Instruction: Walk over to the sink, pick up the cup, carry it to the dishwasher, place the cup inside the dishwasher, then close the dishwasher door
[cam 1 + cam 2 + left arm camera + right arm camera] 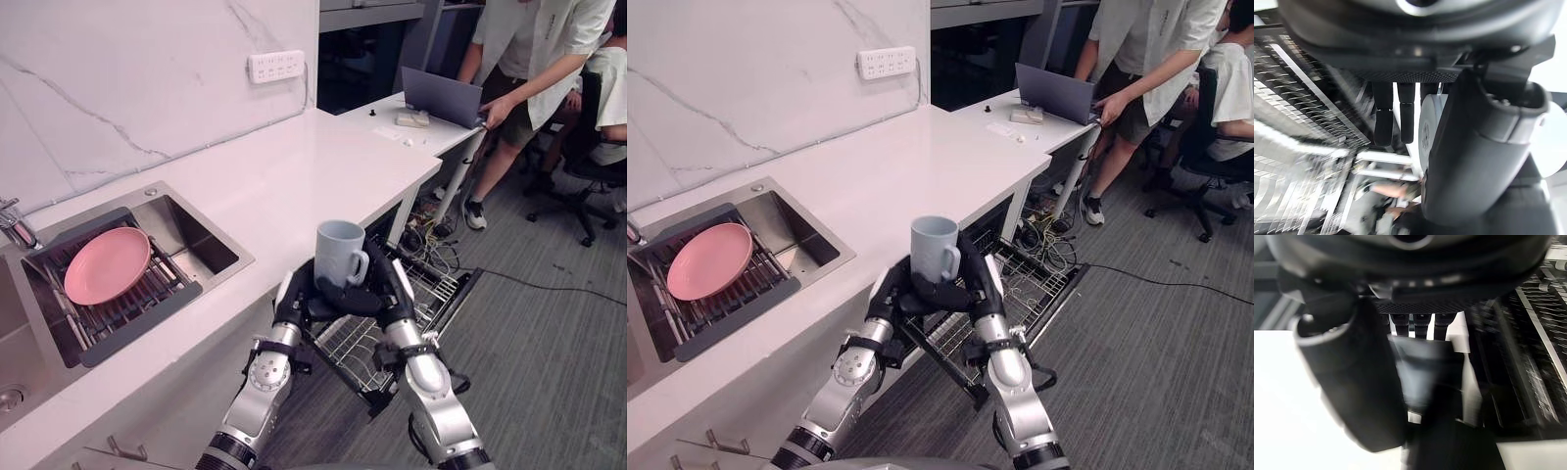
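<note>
- The cup [339, 253] is a light blue-grey mug. It stands upright in the air, with its handle turned to the robot's right.
- The left hand [292, 304] holds the cup, and the right hand [392, 289] is at it, still open. The left hand grasps it low down, while the right hand's fingers are still spread beside it.
- Right below the cup is the pulled-out dishwasher rack [438, 291] (a wire basket), just past the edge of the white counter [274, 186].
- Farther to the left, a sink [196, 240] is set in the counter. A pink plate [106, 264] lies on a dark rack in it.
- A white power strip [276, 66] is on the marble wall.
- Far off, a person [534, 49] leans over a laptop [441, 96] on a white table.
</note>
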